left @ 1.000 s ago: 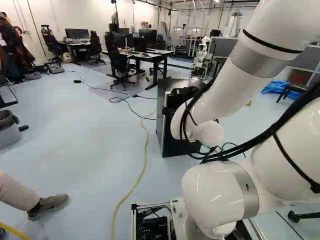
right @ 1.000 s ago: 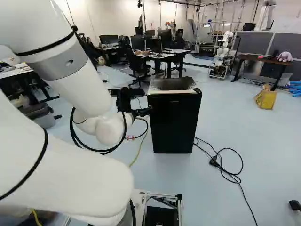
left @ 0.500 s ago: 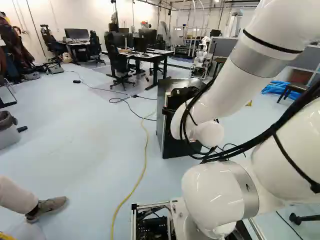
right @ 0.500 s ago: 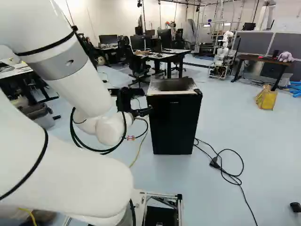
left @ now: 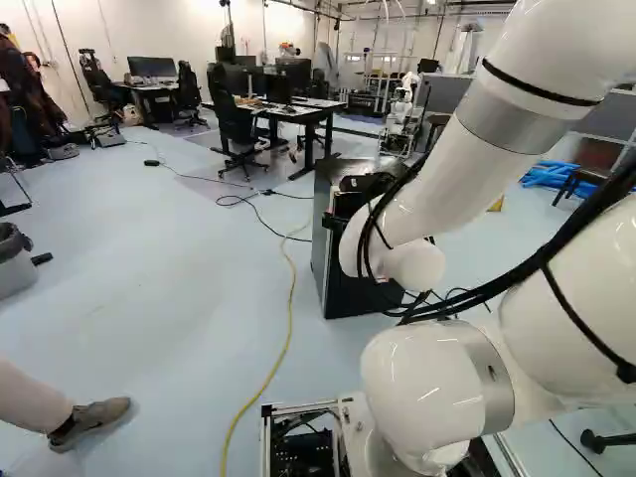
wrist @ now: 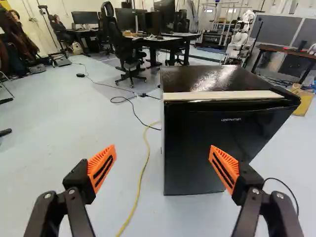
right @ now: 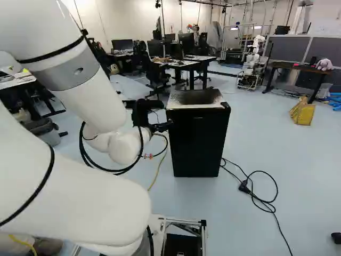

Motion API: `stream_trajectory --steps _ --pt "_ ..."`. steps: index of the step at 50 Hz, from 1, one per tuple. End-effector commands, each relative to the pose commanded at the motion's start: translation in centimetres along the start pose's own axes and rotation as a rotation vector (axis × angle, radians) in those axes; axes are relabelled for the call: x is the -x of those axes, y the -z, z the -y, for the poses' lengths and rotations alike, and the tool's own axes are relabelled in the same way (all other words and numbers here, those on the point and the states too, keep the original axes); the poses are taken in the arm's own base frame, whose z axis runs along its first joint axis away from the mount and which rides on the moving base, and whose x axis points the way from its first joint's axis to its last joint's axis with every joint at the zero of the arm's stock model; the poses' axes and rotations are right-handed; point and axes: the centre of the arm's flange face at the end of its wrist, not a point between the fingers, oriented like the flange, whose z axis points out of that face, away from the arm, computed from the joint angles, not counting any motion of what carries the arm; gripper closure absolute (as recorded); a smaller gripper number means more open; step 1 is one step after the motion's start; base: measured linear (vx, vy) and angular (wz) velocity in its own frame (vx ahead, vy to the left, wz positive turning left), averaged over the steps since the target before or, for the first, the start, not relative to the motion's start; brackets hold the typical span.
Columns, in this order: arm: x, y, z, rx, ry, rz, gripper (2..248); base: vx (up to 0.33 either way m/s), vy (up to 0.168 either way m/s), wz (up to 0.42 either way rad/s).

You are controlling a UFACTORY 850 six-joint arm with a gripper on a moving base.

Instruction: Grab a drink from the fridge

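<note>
One fridge (right: 200, 144) on pale floor (right: 309, 181)

Left and right cameras face ahead from behind the arm (left: 477, 149); the wrist's looks from nearer. All share the fridge (right: 198, 141), perhaps half-blocked at left.

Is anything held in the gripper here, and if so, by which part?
Nothing is held: the gripper stands open, its fingers wide apart with only air between their pads.
</note>
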Motion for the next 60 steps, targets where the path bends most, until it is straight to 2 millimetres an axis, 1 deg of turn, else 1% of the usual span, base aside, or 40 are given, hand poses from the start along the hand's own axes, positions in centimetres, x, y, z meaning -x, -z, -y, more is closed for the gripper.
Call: stream_trajectory --steps 60 --pt "0.00 0.00 0.00 0.000 0.000 0.000 3 0.003 0.002 -0.001"
